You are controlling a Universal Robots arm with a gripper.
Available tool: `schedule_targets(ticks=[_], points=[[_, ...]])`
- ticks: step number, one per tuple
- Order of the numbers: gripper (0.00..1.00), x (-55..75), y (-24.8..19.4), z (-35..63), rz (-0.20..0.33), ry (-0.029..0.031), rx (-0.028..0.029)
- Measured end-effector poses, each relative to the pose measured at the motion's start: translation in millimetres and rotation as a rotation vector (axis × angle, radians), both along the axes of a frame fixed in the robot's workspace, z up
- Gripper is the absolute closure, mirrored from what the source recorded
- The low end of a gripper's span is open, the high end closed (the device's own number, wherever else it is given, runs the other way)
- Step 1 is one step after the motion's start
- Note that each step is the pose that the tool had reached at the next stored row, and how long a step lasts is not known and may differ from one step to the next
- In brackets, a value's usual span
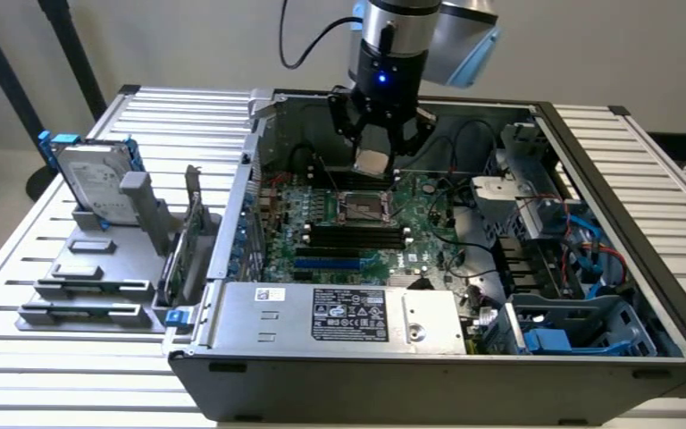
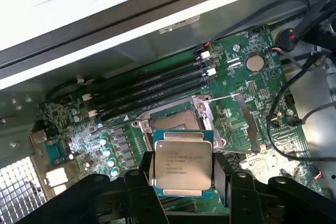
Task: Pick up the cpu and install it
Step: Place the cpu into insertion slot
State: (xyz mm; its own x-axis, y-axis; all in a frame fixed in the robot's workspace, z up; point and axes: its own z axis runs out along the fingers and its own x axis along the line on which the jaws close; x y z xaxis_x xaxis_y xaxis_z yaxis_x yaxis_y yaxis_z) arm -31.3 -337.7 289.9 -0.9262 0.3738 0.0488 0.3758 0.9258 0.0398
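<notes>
Table (image 1: 46, 268): a pale slatted metal surface that carries everything else.
Computer case (image 1: 439, 389): a dark tower lying on its side on the table, with its side panel off and its inside showing.
Robot arm (image 1: 397, 36): comes down from above into the far part of the open case.
Motherboard (image 1: 421, 237): a green board lying flat on the floor of the case, with four long black memory slots (image 2: 152, 85) beside the socket.
Hard drive (image 1: 90, 183): silver with a blue frame, upright in a grey holder on the table, at the exterior view's left of the case.
Gripper (image 1: 374, 159): black fingers (image 2: 144, 174) closed on two opposite edges of the cpu, with only the chip between them.
Socket (image 1: 363, 208): a square metal frame on the motherboard, open, just below the gripper.
Cpu (image 2: 182, 166): a small square chip with a silver-grey top, held in the gripper in the air over the socket, tilted and not touching it.
</notes>
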Motion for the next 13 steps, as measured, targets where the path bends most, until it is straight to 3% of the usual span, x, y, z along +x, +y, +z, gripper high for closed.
schedule_targets(ticks=[13], points=[[0.46, 0.0, 0.0, -9.2, -0.236, 0.0000, 0.0000]])
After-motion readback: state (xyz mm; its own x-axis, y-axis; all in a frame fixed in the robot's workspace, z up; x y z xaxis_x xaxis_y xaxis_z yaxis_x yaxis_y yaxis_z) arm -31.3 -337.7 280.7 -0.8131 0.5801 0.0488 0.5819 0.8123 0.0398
